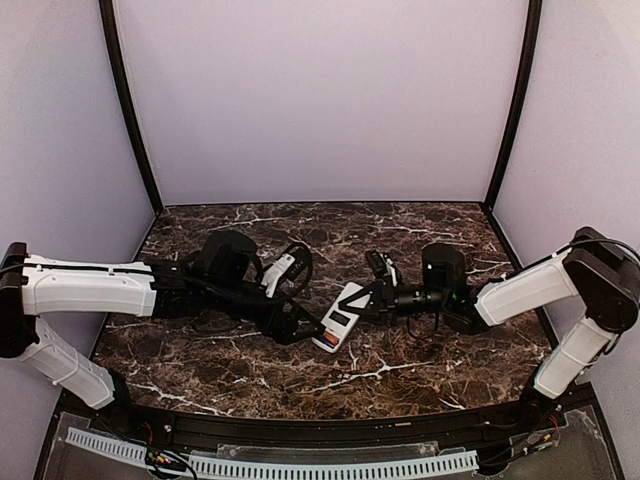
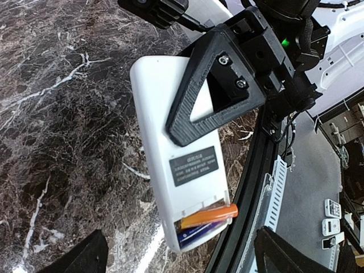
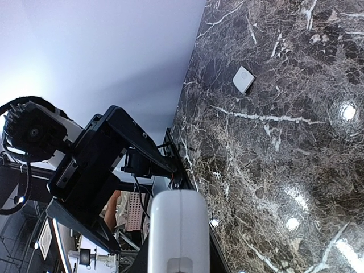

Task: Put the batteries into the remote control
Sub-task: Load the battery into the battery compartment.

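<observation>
The white remote control (image 1: 338, 320) hangs above the table's middle, back side up, and my right gripper (image 1: 372, 298) is shut on its upper half. In the left wrist view the remote control (image 2: 165, 136) has its battery compartment uncovered at the near end. The orange battery (image 2: 210, 215) lies slanted there, with one end poking past the side wall. The dark blue battery (image 2: 199, 232) lies flat beneath it. My left gripper (image 2: 187, 259) is open, its fingers (image 2: 79, 256) wide on either side of that end and touching nothing. In the right wrist view only the remote control's narrow edge (image 3: 179, 227) shows.
A small white square piece (image 3: 243, 79) lies on the dark marble table (image 1: 400, 380) well beyond the remote. The left arm's black links (image 3: 96, 153) are close in front of the right wrist. A black rail (image 1: 330, 430) runs along the table's near edge.
</observation>
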{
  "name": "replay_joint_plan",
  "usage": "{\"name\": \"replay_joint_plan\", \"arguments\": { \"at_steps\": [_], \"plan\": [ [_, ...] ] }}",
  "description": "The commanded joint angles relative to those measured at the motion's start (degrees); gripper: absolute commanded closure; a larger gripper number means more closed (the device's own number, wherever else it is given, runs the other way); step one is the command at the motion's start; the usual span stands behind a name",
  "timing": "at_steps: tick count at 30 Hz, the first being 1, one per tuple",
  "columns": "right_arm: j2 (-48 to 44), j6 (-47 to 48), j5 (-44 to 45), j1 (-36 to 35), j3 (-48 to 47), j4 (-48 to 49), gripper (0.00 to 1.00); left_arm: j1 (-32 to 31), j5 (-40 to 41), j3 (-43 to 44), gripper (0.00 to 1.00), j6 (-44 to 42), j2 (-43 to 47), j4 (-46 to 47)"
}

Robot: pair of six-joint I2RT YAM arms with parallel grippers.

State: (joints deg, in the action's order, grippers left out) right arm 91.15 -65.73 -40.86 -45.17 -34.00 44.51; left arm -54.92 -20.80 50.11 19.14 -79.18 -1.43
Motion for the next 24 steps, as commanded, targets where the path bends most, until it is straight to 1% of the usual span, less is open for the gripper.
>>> {"name": "replay_joint_plan", "arguments": {
  "at_steps": [1, 10, 24],
  "plan": [
    [0.98, 0.97, -0.41, -1.06, -2.28, 2.12, 1.00, -0.86, -3.84, -0.06, 0.10, 1.75, -1.45, 4.01],
    [0.75, 1.55, -0.42, -1.15, -2.19, 1.30, 1.00, -2.72, -5.35, 2.05, 0.13, 2.26, -5.38, 4.55],
    [0.87, 1.66, 0.05, -1.58, -2.31, 0.99, 1.00, -3.09, -5.02, 2.99, 0.28, 2.96, -7.54, 4.55]
  ]
}}
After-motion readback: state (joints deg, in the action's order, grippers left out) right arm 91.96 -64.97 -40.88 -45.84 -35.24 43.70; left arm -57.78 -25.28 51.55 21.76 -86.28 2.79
